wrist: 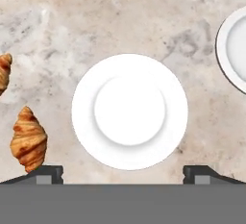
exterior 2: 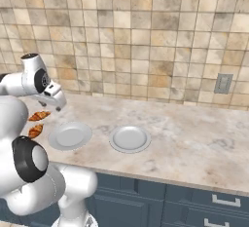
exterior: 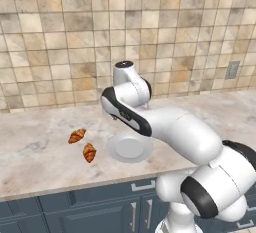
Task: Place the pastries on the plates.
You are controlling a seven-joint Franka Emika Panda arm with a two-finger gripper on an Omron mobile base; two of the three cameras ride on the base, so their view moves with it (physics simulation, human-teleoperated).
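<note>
The white arm folds forward, its two-finger gripper [wrist: 123, 174] spread wide and empty, pointing straight down above the round pale plate [wrist: 129, 111], two golden-brown croissants [wrist: 29, 139] lying beside it.

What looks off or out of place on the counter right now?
Nothing stands out. Both croissants lie intact on the marble counter, beside the near plate. The second plate sits flat and empty. The claw hovers open above.

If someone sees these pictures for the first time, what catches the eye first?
Two golden-brown ridged croissants lie close together on the beige marble counter. Beside them sit two round white empty plates. The open gripper hangs above the nearer plate.
</note>
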